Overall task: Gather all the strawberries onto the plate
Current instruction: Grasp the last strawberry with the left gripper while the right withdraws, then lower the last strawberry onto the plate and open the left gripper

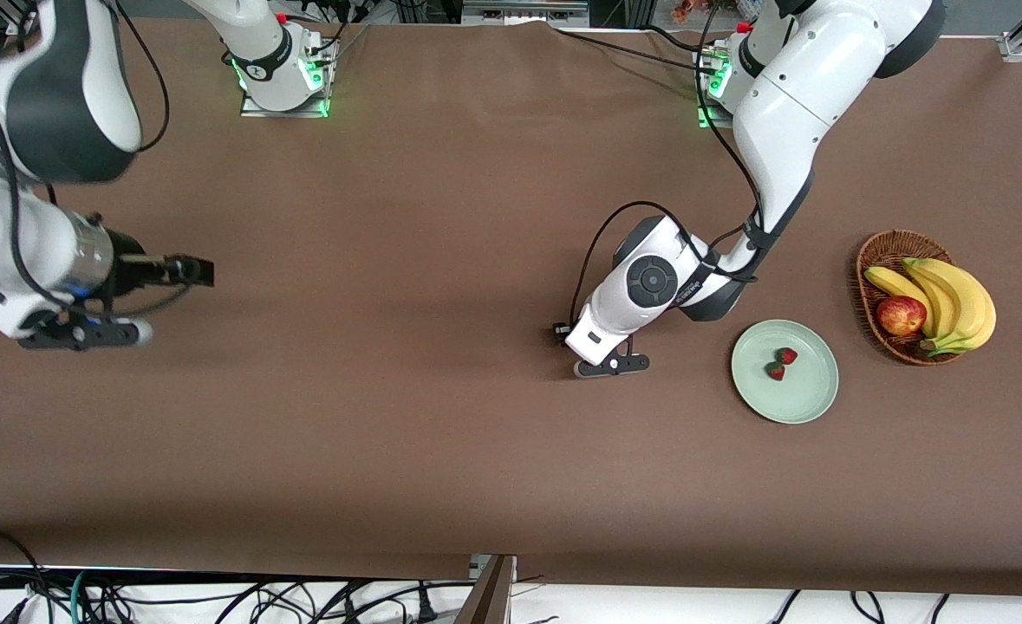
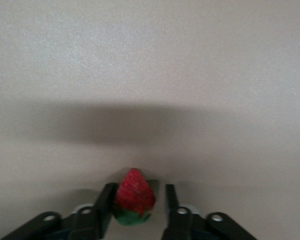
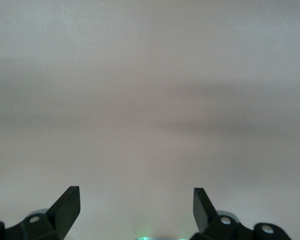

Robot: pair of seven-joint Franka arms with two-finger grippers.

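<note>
Left pincer [image 2: 135, 205] brackets a strawberry [image 2: 134, 196], its fingers alongside the berry.

Even overhead light; wrist views soft, shadow-banded.

A brown surface [image 1: 441, 416] spreads wide under everything. Toward the left arm's end of it sits a brown wicker basket [image 1: 876, 253]. In the basket lies a bunch of yellow bananas [image 1: 953, 299], curved along the rim, and a red-yellow apple [image 1: 901, 315] rests against them, tucked in on the side toward the middle of the surface. Along the edge nearest the front camera, black cables [image 1: 302, 602] trail loosely over a white strip.
</note>
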